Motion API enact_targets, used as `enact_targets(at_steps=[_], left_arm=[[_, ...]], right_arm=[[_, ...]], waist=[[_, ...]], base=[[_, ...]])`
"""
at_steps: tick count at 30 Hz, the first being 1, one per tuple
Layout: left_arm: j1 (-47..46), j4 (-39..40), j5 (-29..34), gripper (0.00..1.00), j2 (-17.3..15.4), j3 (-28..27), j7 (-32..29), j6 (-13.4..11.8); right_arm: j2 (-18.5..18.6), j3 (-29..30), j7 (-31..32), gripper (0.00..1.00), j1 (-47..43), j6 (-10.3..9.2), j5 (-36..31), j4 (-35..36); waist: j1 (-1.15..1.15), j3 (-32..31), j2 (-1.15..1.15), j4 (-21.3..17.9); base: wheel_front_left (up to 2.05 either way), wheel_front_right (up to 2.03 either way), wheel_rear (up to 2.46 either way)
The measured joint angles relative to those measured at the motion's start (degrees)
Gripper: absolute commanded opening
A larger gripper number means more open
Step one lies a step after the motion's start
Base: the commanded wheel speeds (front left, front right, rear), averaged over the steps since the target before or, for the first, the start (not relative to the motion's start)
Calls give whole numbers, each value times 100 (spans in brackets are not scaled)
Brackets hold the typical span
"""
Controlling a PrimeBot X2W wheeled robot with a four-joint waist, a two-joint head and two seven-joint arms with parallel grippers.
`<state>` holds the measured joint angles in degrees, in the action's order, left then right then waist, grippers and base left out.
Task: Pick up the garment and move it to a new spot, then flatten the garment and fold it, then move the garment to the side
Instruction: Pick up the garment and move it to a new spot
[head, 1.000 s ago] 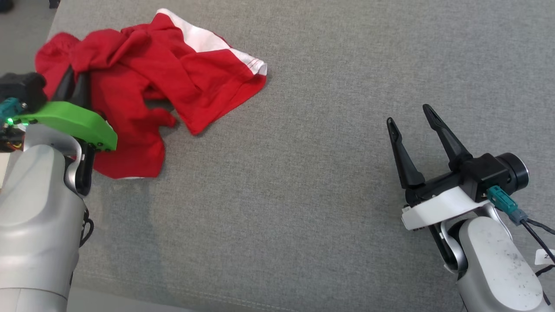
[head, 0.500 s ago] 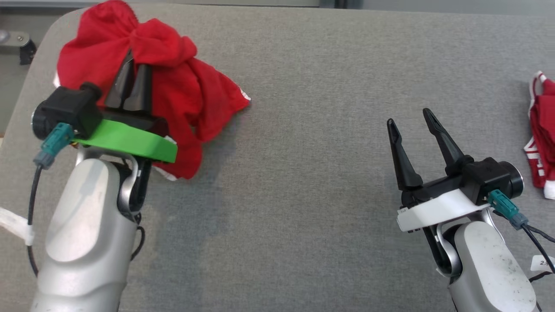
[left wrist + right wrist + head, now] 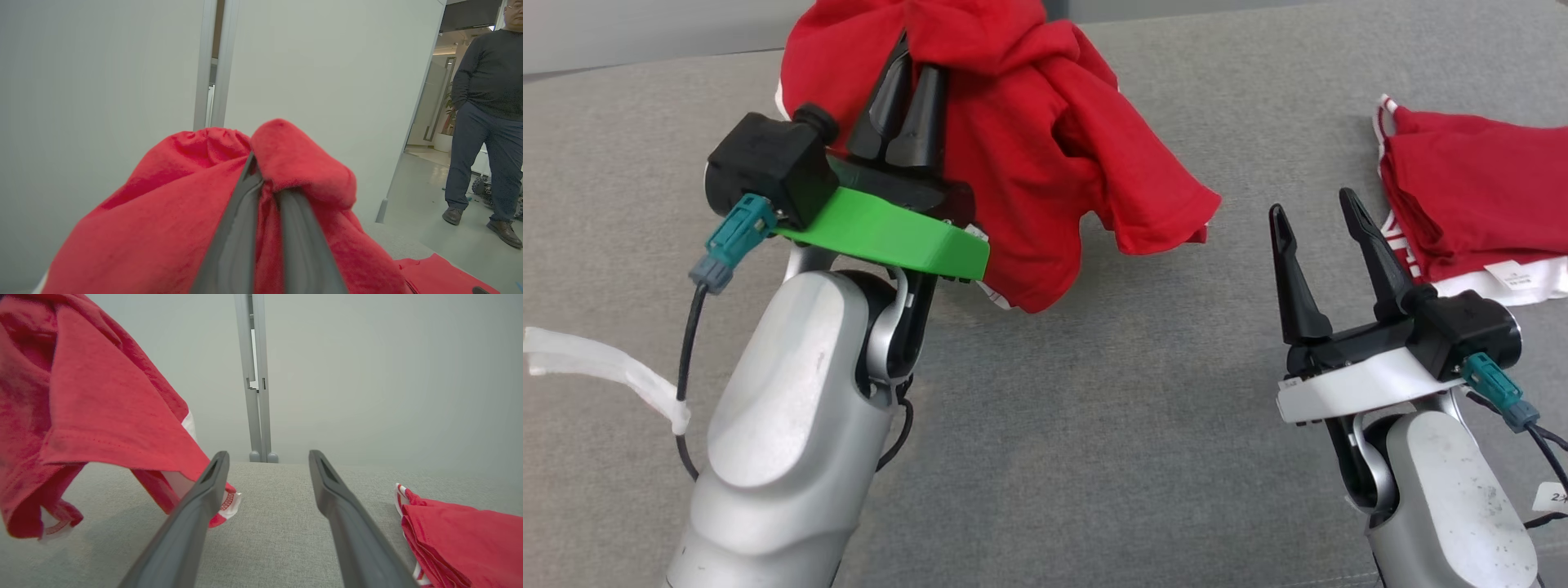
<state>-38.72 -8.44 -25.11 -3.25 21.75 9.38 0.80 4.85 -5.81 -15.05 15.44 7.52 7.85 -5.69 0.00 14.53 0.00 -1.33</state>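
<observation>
Left wrist view: person (image 3: 486, 81) beyond garment (image 3: 163, 228)

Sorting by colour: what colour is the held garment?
Red garment with white trim; right wrist view.

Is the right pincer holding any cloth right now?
No, the right pincer stands open and empty above the grey fabric surface.

The left arm (image 3: 784, 441) rises from the lower left, its green wrist plate (image 3: 882, 233) tilted. The left gripper (image 3: 915, 73) points forward, its two dark fingers pinched nearly together on a fold of the red garment (image 3: 1045, 122), which hangs from them. The right arm (image 3: 1445, 498) sits low at the right. The right gripper (image 3: 1311, 204), above a white wrist plate (image 3: 1347, 388), points forward with its fingers spread wide, holding nothing.
</observation>
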Motion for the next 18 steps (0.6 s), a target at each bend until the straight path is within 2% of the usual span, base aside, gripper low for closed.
enact_targets(at_steps=[6, 14, 17, 18], left_arm=[[-145, -810, -81, 0, 34, 183, 86, -388], [-612, -2797, 119, 0, 22, 213, 360, -578], [-769, -3293, 158, 100, 24, 252, 441, -545], [-812, -3408, 158, 100, 25, 253, 482, -527]], right_arm=[[-73, -11, 0, 100, 100, 0, 8, 86], [-160, -58, 0, 100, 193, 0, 24, 115], [-178, -56, 0, 100, 220, 0, 24, 119], [-179, -44, 0, 100, 220, 0, 24, 118]], waist=[[0, 206, 0, -394], [0, 581, 0, -876], [0, 699, 0, -1000], [0, 736, 0, -1029]], base=[[0, 0, 0], [0, 0, 0], [0, 0, 0], [0, 0, 0]])
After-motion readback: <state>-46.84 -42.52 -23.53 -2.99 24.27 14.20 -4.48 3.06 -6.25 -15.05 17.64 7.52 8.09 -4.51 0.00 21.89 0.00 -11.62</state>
